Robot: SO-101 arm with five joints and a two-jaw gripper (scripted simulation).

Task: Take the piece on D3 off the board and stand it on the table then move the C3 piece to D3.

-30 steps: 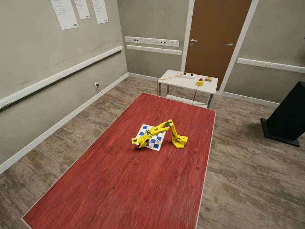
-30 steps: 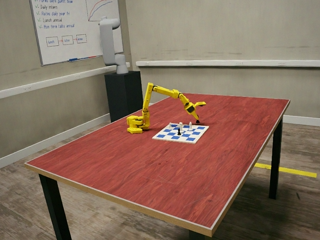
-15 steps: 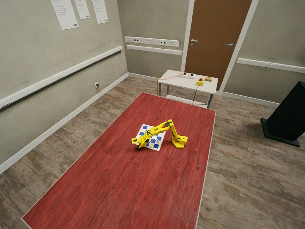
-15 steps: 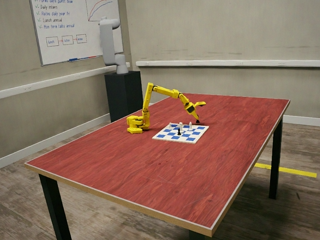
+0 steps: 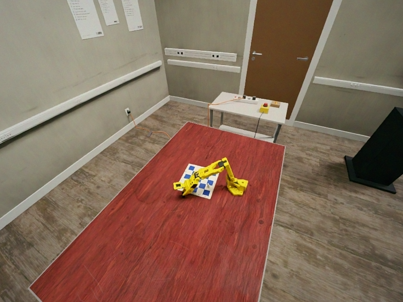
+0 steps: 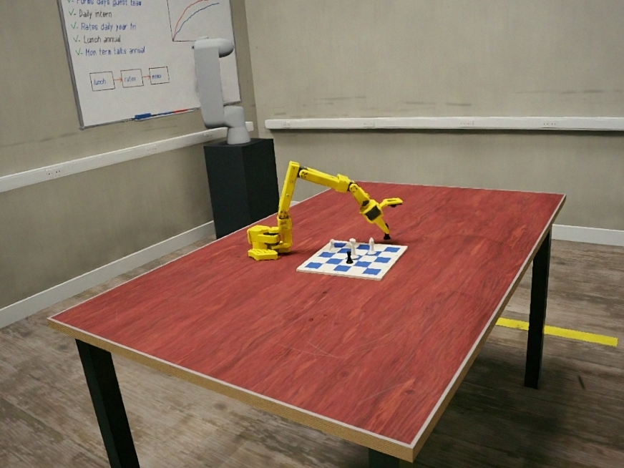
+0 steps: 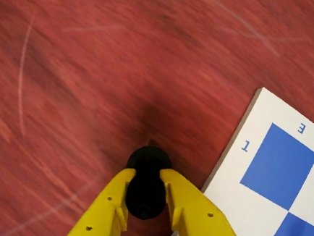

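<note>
Clenched on the black piece (image 7: 145,187), the tool (image 7: 147,192), with a yellow finger pressed to either side of the piece's body. Carried off the board (image 7: 230,173), out over bare red table (image 7: 96,57), board edge just to the right of the tool. In the exterior view, piece (image 6: 386,235) hanging base-down from the tool (image 6: 385,229), base close above the table beyond the board's far edge; contact with the table not clear from any view.

Step in hand, by judgement: first half of the task, the D3 piece lifted away and on its way to being stood on the table. Nothing yet done about C3.

Next move, likely: straight descent until the base meets the table, piece kept vertical, then a gentle release and a clean upward retreat, so the piece stays standing. Some margin from the board edge advisable, so the base lands wholly on wood. After that, back over the board toward the white pieces (image 6: 353,246) for the C3 piece; which of them stands on C3 not readable here.
</note>
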